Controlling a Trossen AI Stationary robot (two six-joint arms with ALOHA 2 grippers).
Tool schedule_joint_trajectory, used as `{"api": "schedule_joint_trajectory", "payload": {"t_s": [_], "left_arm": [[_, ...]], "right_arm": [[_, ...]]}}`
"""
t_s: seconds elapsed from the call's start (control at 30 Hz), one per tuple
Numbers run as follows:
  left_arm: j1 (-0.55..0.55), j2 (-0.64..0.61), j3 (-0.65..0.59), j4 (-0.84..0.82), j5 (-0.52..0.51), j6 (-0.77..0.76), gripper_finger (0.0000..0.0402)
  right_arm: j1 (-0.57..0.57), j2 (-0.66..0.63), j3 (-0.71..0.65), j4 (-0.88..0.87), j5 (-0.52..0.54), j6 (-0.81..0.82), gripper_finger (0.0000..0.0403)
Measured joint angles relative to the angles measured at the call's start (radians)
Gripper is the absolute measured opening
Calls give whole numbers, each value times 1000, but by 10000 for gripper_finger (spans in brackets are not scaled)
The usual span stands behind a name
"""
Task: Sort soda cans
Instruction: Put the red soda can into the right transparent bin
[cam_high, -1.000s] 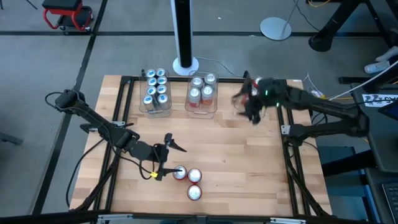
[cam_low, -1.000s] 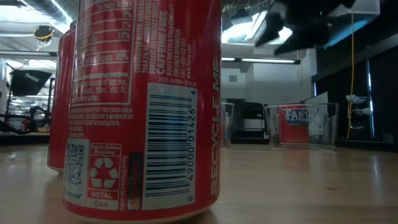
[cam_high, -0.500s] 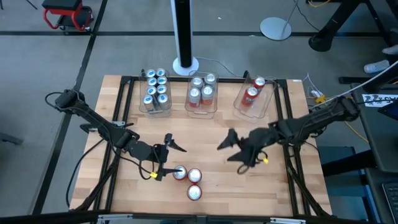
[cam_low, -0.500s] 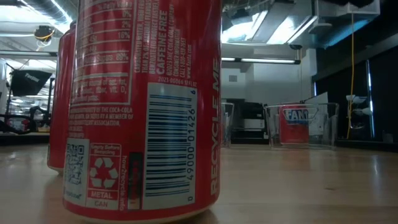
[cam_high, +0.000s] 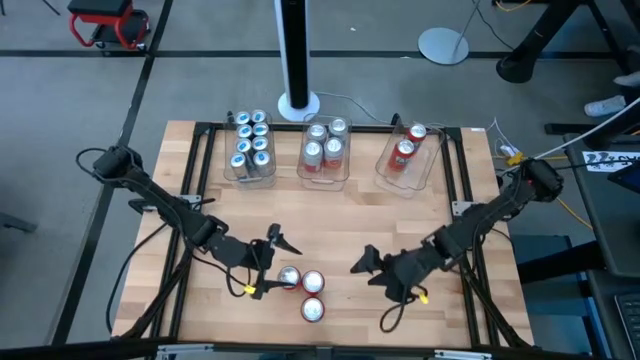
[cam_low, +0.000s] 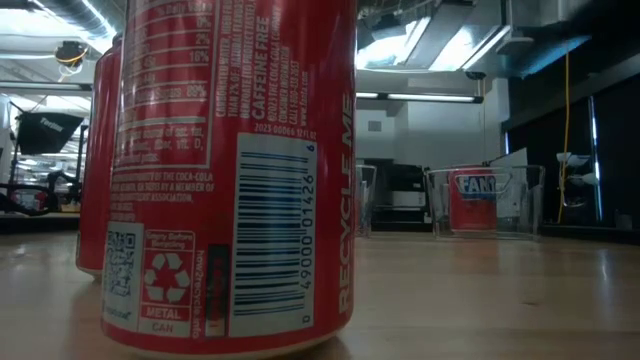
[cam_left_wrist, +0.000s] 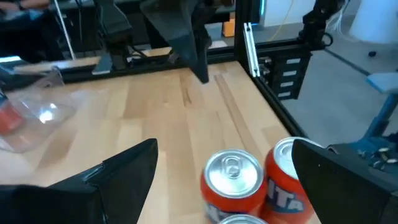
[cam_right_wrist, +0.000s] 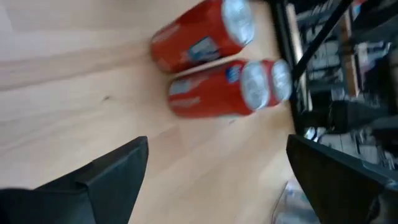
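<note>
With three red cans (cam_high: 304, 292) left unsorted on the table (cam_high: 350, 215), the left gripper (cam_high: 268, 262) and right gripper (cam_high: 372, 268) flank them, fingers spread, apparently ready to grasp.

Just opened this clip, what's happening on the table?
A two-arm robot is sorting soda cans into three clear tubs at the table's far side. Three red cans stand loose at the near edge. The left end effector is open beside them; the right end effector is open and empty, facing them.
</note>
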Motion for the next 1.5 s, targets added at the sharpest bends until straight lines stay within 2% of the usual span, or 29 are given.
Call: {"api": "schedule_joint_trajectory", "payload": {"t_s": [0.13, 0.3, 0.37, 0.43, 0.53, 0.8, 0.9, 1.17, 1.33, 1.5], "left_arm": [[2, -1, 2, -38, 0, -102, 359], [-17, -44, 4, -236, -11, -316, 359], [-32, -41, 0, -304, -33, -383, 359], [-46, -27, -12, -305, -68, -405, 359], [-65, -7, -27, -277, -80, -389, 359], [-129, 0, -34, -229, -79, -381, 359], [-130, 25, -34, -193, -114, -350, 359], [-99, 137, -34, -136, -122, -355, 359], [-94, 188, -34, -64, -62, -333, 359], [-91, 225, -34, -57, -54, -336, 359]], "right_arm": [[57, 13, -35, 1, 110, 64, 381], [110, 13, -87, -3, 211, 166, 381], [123, 13, -107, 1, 239, 198, 381], [131, 13, -128, 0, 270, 224, 381], [131, 13, -155, 4, 315, 257, 381], [128, 13, -186, 36, 326, 284, 381], [128, 13, -186, 37, 353, 284, 381], [128, 13, -186, 38, 356, 284, 381], [128, 13, -186, 38, 365, 285, 381], [128, 13, -186, 38, 372, 285, 381]]}}
